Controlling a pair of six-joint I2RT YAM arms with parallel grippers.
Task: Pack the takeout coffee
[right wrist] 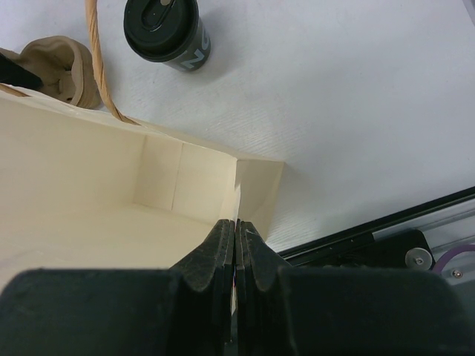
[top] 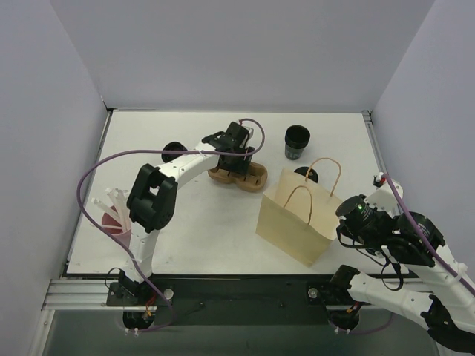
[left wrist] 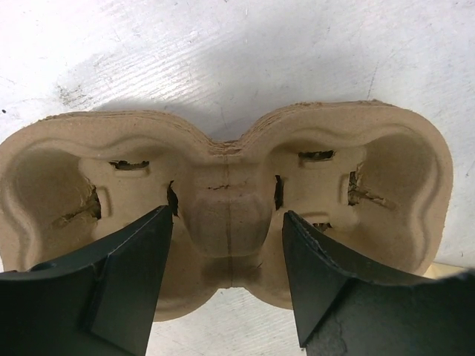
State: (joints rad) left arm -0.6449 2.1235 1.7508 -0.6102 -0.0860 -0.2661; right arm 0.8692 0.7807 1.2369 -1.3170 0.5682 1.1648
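Left fingers [left wrist: 126, 282] spread over carrier's [left wrist: 226, 215] middle ridge, right fingers [right wrist: 211, 259] pinched shut on bag's [right wrist: 89, 222] rim, lidded cup [right wrist: 165, 30] stood upright on worktop [right wrist: 334, 111] beyond bag.

Bag [top: 289, 219] mouth open; handles [right wrist: 93, 44] possibly intrude.

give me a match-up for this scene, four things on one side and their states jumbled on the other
Things:
1. left gripper
2. right gripper
3. takeout coffee
4. pulp carrier

States:
a. both wells empty
b. shut on the paper bag at its rim
c. open, over the carrier's middle
d. upright on the table, lid on, outside the bag

Pairs: 1-c, 2-b, 3-d, 4-a
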